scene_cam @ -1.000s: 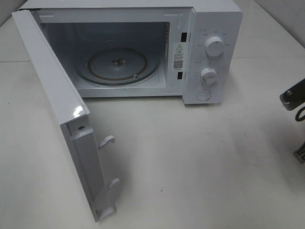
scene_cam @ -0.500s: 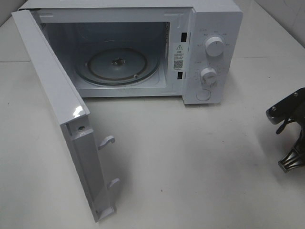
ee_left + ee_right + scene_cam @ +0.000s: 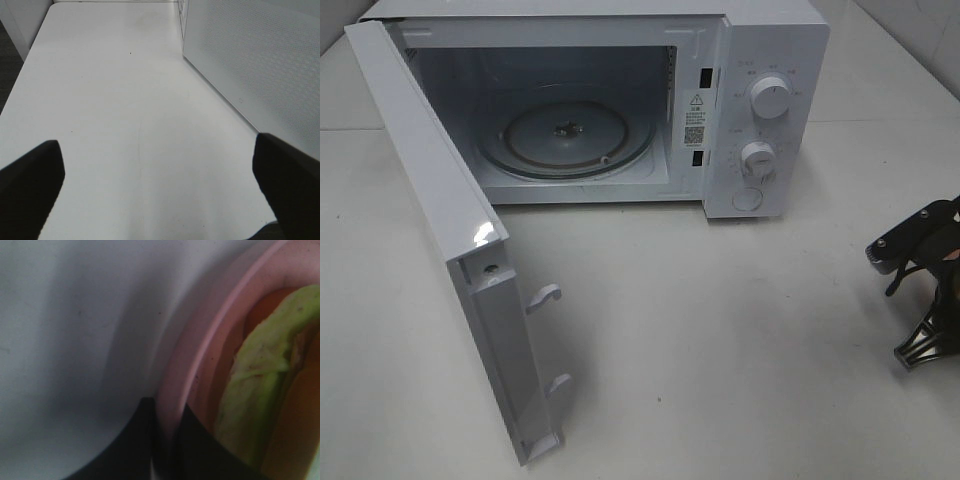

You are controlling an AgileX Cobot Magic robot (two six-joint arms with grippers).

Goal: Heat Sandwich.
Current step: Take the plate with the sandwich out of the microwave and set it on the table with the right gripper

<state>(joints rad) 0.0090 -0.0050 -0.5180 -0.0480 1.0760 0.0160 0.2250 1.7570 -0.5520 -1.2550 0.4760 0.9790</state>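
The right pincer (image 3: 165, 440) is pinching the rim of the pink plate (image 3: 200, 350), one dark finger sitting outside the lip and the other inside it, pressed tight together on that thin edge. The sandwich (image 3: 260, 380) is riding on the plate just beyond the inner finger, pale green and yellow, very near the tips but not caught between them as far as I can tell. From the high camera, the right arm is only just showing at the right edge of the bench (image 3: 720, 330), well apart from the microwave (image 3: 760, 120), and the plate itself is out of that view.

Over on the other side, the left pincer (image 3: 157, 170) is hanging spread wide above bare bench, holding nothing, with the perforated face of the microwave door (image 3: 450, 230) beside it.

The door is standing wide open and the glass turntable (image 3: 565, 135) inside is waiting empty, so the job in hand looks like carrying the plate across and sliding it in. Doing it well means keeping the plate level, because a grip on one edge lets the far side droop and the sandwich could slide off. It is also worth coming in low and straight through the opening, clearing the door's latch hooks (image 3: 545, 296), and setting the plate centred on the turntable before letting go.
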